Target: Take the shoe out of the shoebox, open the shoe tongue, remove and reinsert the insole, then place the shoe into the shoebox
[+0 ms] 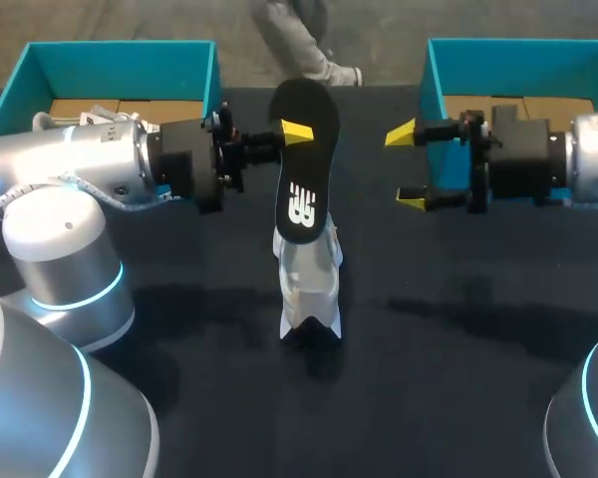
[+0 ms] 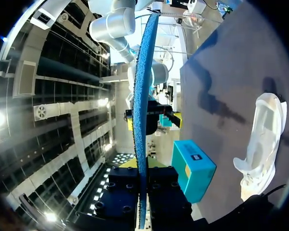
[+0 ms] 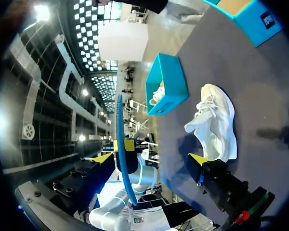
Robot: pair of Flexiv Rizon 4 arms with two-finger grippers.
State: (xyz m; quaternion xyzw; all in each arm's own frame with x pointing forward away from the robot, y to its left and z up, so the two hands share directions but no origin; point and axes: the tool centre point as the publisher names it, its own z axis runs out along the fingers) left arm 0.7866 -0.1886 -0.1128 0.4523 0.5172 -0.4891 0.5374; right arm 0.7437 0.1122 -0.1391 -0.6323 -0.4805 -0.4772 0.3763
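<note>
The shoe lies at the middle of the table, between the two arms, and the insole is held flat in the air over the shoe's far end. The left gripper reaches in from the left and clamps the insole's far part, while the right gripper hangs to the insole's right, apart from it. The left shoebox sits at the far left behind the left arm, the right shoebox at the far right.

Dark table, soft shadows across it
</note>
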